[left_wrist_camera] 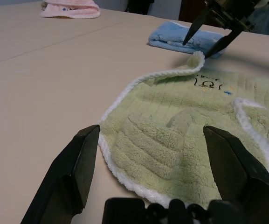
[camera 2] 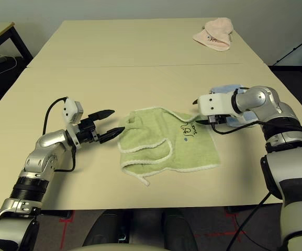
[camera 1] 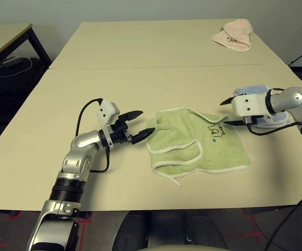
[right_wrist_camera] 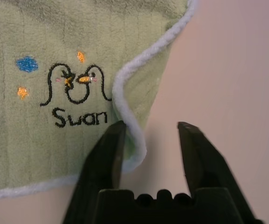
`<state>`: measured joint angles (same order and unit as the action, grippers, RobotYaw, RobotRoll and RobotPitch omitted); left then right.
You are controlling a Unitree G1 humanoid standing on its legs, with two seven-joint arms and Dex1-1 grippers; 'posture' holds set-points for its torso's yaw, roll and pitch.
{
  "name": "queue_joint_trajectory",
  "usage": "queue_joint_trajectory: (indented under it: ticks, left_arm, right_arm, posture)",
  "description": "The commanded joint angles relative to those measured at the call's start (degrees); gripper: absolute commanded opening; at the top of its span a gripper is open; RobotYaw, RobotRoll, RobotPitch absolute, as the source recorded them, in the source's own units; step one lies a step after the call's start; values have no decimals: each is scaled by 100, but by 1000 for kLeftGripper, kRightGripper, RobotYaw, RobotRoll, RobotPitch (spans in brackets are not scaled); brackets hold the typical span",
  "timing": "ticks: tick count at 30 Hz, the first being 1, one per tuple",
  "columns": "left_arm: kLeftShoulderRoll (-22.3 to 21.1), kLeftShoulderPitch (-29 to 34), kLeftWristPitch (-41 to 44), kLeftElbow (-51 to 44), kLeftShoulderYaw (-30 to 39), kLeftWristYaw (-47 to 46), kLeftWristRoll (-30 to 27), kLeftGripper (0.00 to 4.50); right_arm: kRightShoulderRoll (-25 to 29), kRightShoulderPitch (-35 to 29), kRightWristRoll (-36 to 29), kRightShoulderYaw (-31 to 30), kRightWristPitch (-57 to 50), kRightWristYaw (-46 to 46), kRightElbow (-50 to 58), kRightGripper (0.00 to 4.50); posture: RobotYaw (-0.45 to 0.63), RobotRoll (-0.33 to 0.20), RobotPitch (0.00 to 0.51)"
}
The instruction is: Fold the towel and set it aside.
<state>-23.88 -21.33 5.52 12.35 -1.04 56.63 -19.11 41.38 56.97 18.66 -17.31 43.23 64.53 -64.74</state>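
Light green towel with white corded edging (camera 1: 213, 149), rumpled on the pale tabletop (camera 1: 114, 183); left gripper (camera 1: 136, 125), wide open and empty; right gripper (right_wrist_camera: 153, 125), partly open at the towel's edge, grip unclear.

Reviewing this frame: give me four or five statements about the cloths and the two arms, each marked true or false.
1. The green towel lies fully folded in a neat square. False: it is spread unevenly, with a loose fold and a corner strap sticking out.
2. The left jaws stand open at the green towel's edge. True.
3. The pink cloth lies at the table's far side. True.
4. The right jaws are shut. False: they stand apart.
5. The embroidered word on the green towel reads "Swan". True.
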Motion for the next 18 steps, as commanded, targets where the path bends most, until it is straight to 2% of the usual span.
queue_joint_trajectory:
  ticks: [1,4,5,12,18]
  left_arm:
    - [-27,24,-43,42,-51,10,79,4500]
    - [-36,24,-45,53,-43,20,78,4500]
    - [-37,22,-45,52,-44,19,80,4500]
    - [-55,25,-221,182,-66,-110,285,4500]
    - [47,16,-329,273,-47,-423,449,4500]
  right_arm:
    - [-40,60,-24,-10,-36,32,-23,1235]
    - [-74,60,-166,85,-128,140,-14,103]
    - [-89,61,-250,142,-176,179,-11,17]
    - [-236,42,-903,592,-578,304,162,17]
    - [-415,21,-661,696,87,-1124,387,17]
  posture:
    - [135,0,89]
    - [134,0,86]
    - [134,0,86]
    - [129,0,79]
    - [123,0,77]
